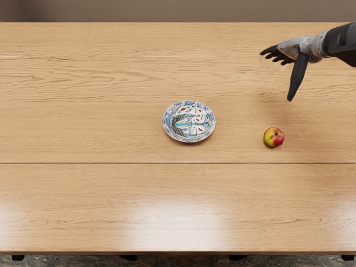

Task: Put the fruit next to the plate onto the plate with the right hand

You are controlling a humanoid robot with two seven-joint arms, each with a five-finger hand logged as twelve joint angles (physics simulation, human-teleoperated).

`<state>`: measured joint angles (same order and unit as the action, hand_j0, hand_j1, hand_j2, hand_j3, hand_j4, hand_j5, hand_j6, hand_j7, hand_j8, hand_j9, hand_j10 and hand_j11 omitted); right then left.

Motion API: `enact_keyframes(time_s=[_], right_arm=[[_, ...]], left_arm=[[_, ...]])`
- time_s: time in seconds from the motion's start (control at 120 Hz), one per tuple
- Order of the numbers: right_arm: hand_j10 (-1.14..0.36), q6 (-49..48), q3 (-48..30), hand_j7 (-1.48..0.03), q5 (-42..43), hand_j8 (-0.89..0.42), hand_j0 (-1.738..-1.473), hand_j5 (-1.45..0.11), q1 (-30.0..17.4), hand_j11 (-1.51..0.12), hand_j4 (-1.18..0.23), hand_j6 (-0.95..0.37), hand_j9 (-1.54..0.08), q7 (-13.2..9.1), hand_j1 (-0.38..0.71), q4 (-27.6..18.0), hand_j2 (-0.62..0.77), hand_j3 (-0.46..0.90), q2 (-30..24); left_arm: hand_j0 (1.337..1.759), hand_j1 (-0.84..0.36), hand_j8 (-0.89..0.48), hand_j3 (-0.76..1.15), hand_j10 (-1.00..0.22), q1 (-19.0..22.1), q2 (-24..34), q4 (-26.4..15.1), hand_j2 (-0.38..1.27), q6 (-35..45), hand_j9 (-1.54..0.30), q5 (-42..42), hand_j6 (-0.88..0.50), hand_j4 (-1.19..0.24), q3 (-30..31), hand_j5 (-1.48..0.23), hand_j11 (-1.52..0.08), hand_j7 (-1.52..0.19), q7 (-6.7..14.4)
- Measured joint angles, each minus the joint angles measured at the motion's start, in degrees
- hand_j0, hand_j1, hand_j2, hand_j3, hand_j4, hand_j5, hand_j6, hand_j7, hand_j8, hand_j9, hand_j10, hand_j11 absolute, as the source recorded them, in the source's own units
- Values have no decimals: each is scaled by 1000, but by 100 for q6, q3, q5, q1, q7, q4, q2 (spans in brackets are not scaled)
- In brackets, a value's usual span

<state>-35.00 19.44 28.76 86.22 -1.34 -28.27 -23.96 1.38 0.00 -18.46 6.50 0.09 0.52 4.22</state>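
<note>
Setting, as I see it from the head view. A light oak counter fills nearly the whole view, its grain running left to right, with a plank seam across the lower half. Soft pale glare lies near its front edge. Beyond it I see a plain grey-beige wall. Below the front edge are a dark mottled floor and short dark supports.

Red-yellow apple right of patterned plate (well apart)
</note>
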Motion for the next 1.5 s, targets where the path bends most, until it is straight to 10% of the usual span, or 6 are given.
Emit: enact_keyframes(time_s=[0.3,0.592,0.775,1.0,1.5], right_arm=[[-22,0,-144,-27,7,-23,-1658,-27,35,-27,-23,-23,-27,-247,-325,-160,-4,0,-142],[-45,815,-697,-56,181,-46,-1658,-56,314,-56,-46,-47,-56,-2372,-298,-3419,-8,0,-1364],[-44,2317,-757,-55,591,-45,-1658,-55,318,-55,-45,-46,-55,-3138,-299,-4921,-8,0,-1784],[-42,3565,-614,-51,967,-43,-1658,-51,89,-51,-42,-44,-51,-3339,-303,-5862,-7,0,-1928],[-152,4495,-553,-193,1577,-153,-1658,-194,-675,-193,-152,-154,-194,-3365,-172,-6112,-28,0,-1741]], left_arm=[[1658,349,0,0,0,0,0,0,0,0,0,0,0,0,0,0,0,0,0],[1658,349,0,0,0,2,0,0,0,0,0,0,0,0,0,0,0,0,0],[1658,349,0,0,0,-3,0,0,0,0,0,0,0,0,0,0,0,0,0],[1658,349,0,0,0,2,0,0,0,0,0,0,0,0,0,0,0,0,0],[1658,349,0,0,0,-3,0,0,0,0,0,0,0,0,0,0,0,0,0]])
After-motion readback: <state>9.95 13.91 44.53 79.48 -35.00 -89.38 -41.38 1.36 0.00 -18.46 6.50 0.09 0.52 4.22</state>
